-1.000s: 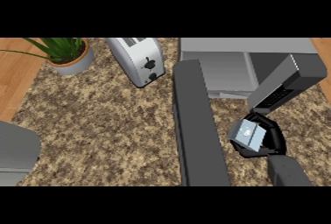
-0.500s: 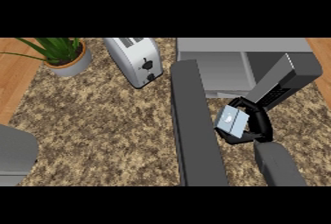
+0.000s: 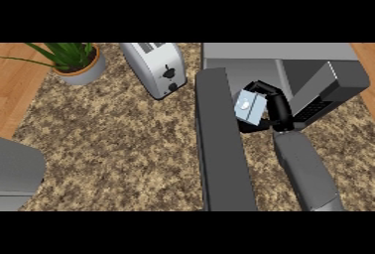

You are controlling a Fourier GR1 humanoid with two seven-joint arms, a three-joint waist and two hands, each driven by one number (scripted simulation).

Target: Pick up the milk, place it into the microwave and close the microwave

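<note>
Quantities present: one milk carton (image 3: 251, 107), one microwave (image 3: 293, 64), one toaster (image 3: 156, 67), one potted plant (image 3: 73, 60).

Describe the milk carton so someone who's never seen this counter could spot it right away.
Find the grey microwave at the counter's back right, with its dark door swung open toward you. Just right of that door, the black right hand grips the milk: a small pale-blue carton, the only light thing there.

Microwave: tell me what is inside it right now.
The microwave cavity shows only bare grey floor and walls. The milk carton, held by the right robot hand, sits at the opening, not yet inside. The cavity's right part is hidden behind its control panel.
</note>
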